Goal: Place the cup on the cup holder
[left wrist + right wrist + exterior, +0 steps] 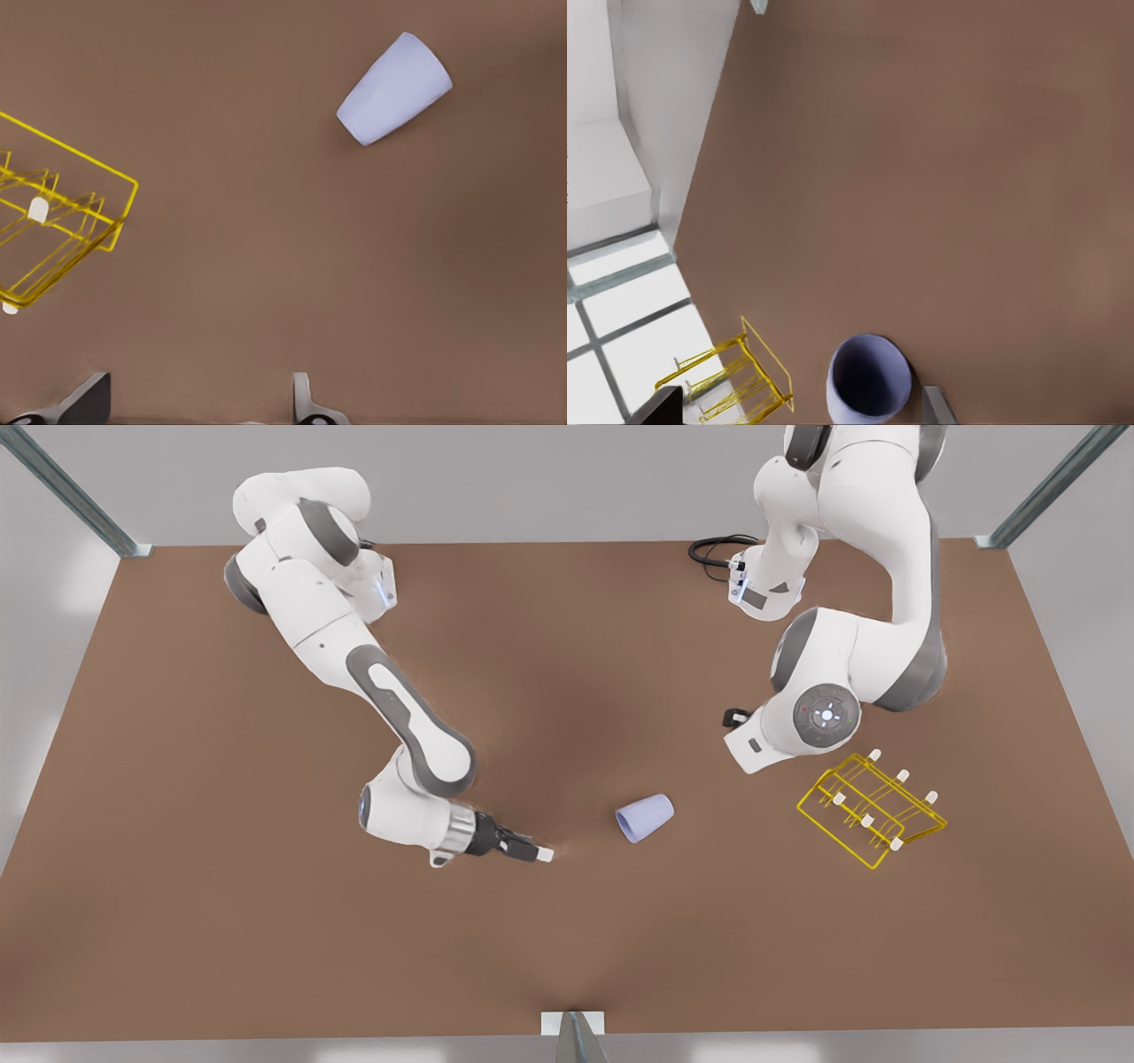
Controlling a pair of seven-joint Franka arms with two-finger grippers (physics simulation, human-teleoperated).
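Cup point(645, 817) pickup looks to be the step in hand, since the tumbler is not yet gripped. Farthest toward the front view's left, the right gripper point(538, 854) sits low over the table point(221, 921), fingers spread and empty, aimed at the cup close by. The cup lies on its side on the bare table, its dark mouth turned toward that gripper, with a gap between them. Further along, the left gripper point(197, 412) waits high above the table, its fingers parted and empty. At the front view's right stands the cup holder point(873, 810), well apart from the cup. The next move probably calls for lowering the left gripper and pinching the cup's wall, then carrying it over a prong. I count one cup, one holder with six white-capped prongs, and two arms.
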